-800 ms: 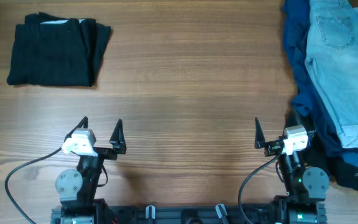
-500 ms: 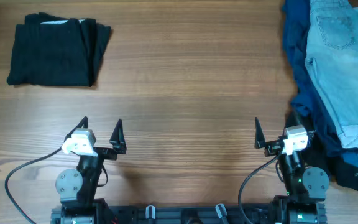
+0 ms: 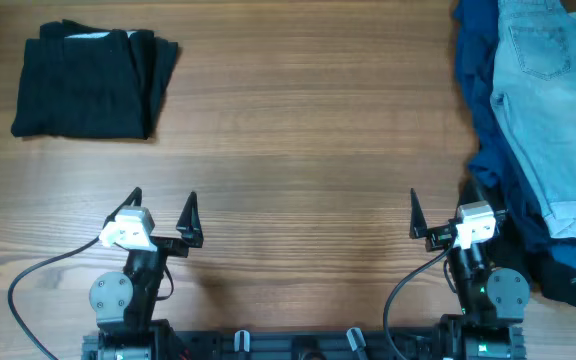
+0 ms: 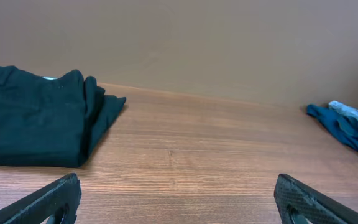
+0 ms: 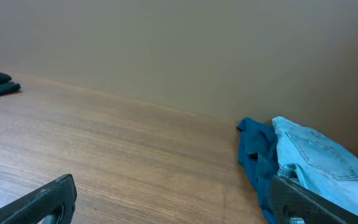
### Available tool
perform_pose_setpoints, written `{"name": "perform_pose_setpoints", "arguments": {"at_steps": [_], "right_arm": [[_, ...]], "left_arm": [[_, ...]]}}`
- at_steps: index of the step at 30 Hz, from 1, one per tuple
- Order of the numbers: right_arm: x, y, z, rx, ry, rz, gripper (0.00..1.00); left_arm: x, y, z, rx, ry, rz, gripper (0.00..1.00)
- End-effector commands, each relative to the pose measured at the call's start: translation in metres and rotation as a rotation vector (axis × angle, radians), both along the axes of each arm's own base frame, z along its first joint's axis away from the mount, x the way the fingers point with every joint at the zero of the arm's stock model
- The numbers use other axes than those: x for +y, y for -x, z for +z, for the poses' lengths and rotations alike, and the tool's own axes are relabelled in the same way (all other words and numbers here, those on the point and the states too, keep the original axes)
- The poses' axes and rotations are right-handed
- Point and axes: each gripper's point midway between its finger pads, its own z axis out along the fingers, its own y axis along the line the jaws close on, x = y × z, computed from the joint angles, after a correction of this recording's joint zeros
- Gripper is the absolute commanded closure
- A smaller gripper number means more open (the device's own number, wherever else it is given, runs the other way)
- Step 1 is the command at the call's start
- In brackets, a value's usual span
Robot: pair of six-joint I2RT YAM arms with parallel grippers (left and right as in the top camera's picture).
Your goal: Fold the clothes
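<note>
Wood table point(image 3: 298, 130), folded black garment point(image 3: 93, 82) far left, pale denim shorts point(image 3: 553, 110) atop blue garment point(image 3: 480, 90) far right, L gripper point(image 3: 163, 196) & R gripper point(image 3: 440, 196) near front edge, jaws wide apart, nothing held.

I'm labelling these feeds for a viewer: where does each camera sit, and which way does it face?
Overhead: above the table, looking straight down; both arms, left gripper and right gripper, at the bottom edge.
Left wrist: low, facing the far wall; its open fingertips in the bottom corners.
Right wrist: same low forward view; own fingertips below.
Shared: both wrist views show the black garment and denim shorts.
</note>
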Motion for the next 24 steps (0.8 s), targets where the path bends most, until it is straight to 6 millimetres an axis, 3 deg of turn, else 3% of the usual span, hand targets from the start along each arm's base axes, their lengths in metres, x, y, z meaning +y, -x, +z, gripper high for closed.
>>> {"name": "perform_pose_setpoints", "arguments": {"at_steps": [1,9,19,24], "right_arm": [[-0.003,0.0,0.002,-0.01,-0.02,-0.018,0.0],[-0.004,0.0,0.002,-0.03,0.119,-0.023,0.0],[-0.003,0.0,0.003,-0.032,0.118,-0.015,0.0],[0.02,0.005,0.006,-0.052,0.103,0.116,0.0]], "left_arm": [[0.003,0.0,-0.003,0.005,0.008,0.014,0.0],[0.003,0.0,-0.003,0.005,0.008,0.014,0.0],[0.003,0.0,-0.003,0.005,0.009,0.013,0.0],[-0.008,0.001,-0.001,-0.002,0.013,-0.052,0.0]]}}
